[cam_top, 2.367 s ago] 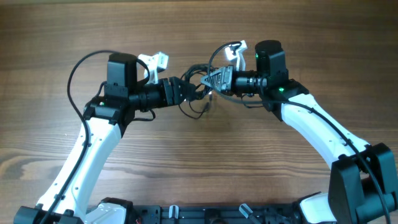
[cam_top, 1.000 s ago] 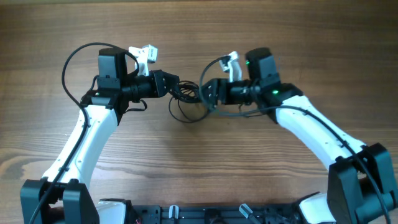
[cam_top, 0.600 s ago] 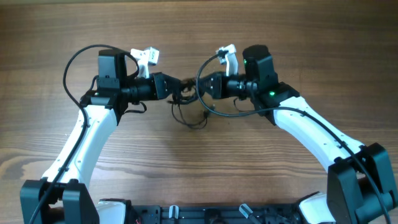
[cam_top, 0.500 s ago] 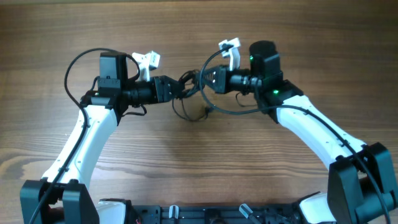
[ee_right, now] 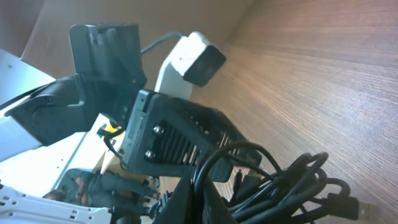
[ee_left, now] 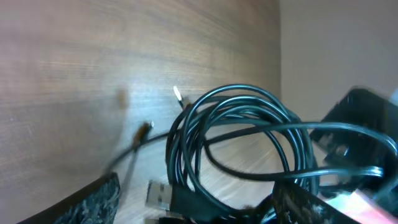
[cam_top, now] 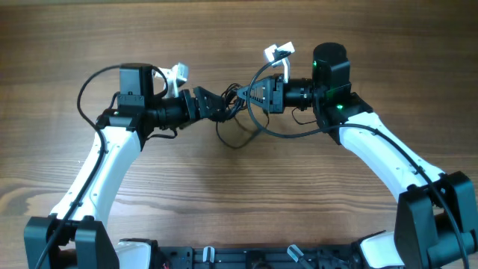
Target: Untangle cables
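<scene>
With the left fingers (cam_top: 216, 106): parted, aimed toward the right edge of the desk (cam_top: 358, 45), the cables (cam_top: 232, 99) bunched between them. From the left wrist, much the same: one finger low on each side, clearly apart, dark loops of cord crowded in the gap, touching the right-hand finger and just clear of the other. Hard to say if truly pinching. Just beside the loops, a flat metal plug (ee_left: 157, 195); farther out over the wood, a thin loose end with a small bright tip (ee_left: 177, 94).

Across the middle of the desk, nearer the far edge than the near one: the tangle itself, strung between both arms, with one slack loop (cam_top: 233, 144) drooping toward the near edge.

With the right fingers (cam_top: 249, 96): aimed toward the left edge, pressed together on a cord of the bundle. From the right wrist, seen as one dark wedge at the bottom, a loop of cord running into it, the other coils heaped just beside.
</scene>
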Robot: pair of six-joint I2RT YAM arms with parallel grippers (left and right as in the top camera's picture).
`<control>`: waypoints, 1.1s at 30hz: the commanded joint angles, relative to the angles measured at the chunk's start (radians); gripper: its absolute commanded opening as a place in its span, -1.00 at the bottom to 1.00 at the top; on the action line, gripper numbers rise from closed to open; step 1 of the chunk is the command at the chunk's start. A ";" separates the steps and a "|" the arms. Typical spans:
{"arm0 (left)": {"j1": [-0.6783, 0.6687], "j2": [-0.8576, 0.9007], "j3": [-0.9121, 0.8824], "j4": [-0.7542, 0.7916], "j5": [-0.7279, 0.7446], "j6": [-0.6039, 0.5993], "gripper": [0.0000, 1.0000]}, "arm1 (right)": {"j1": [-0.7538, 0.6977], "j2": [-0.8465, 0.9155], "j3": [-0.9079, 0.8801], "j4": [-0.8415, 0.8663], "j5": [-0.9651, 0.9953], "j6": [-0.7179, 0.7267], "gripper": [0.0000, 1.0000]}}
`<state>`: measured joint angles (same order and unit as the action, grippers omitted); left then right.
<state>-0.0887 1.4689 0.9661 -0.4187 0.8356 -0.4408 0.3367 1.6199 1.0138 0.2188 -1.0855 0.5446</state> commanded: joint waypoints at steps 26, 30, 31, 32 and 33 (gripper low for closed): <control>-0.058 -0.179 0.003 -0.008 -0.499 -0.160 -0.92 | -0.116 0.011 0.009 -0.586 0.431 -0.036 -0.45; -0.145 -0.179 0.003 -0.029 -0.625 0.021 -0.92 | -0.118 0.002 0.009 -0.457 0.228 -0.124 0.29; -0.173 -0.179 0.003 -0.035 -0.679 0.032 -0.92 | -0.113 -0.001 0.009 -0.394 0.185 -0.122 0.33; -0.198 -0.179 0.003 -0.034 -0.715 0.042 -0.92 | -0.103 -0.001 0.009 -0.350 0.159 -0.123 0.34; -0.219 -0.179 0.003 -0.033 -0.745 0.042 -0.92 | -0.084 -0.001 0.009 -0.309 0.150 -0.124 0.36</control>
<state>-0.2607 1.2968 0.9642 -0.4561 0.2203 -0.4988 0.2222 1.6234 1.0176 -0.1490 -0.8333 0.4599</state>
